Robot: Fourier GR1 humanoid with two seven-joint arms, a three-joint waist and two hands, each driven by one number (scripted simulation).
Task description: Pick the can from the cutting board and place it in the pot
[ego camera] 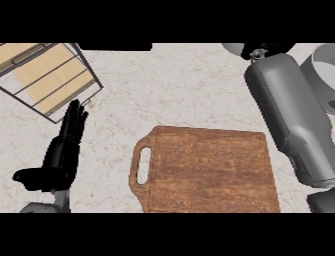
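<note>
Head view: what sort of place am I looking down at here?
Most likely a kitchen counter. A wooden cutting board with a handle slot lies on a pale, marbled worktop, and a grey pot stands at the right edge.

Kitchen. Pale, stone-veined counter (pixel 177 90) under everything. Wooden cutting board (pixel 207 170) with handle slot lies flat on counter, just right of left hand (pixel 63 150). Grey metal pot (pixel 325 52) with long handle well right of that hand, beyond board, further up. Wire-framed rack with wooden slats (pixel 44 70) just above hand's fingertips, slightly left.
</note>
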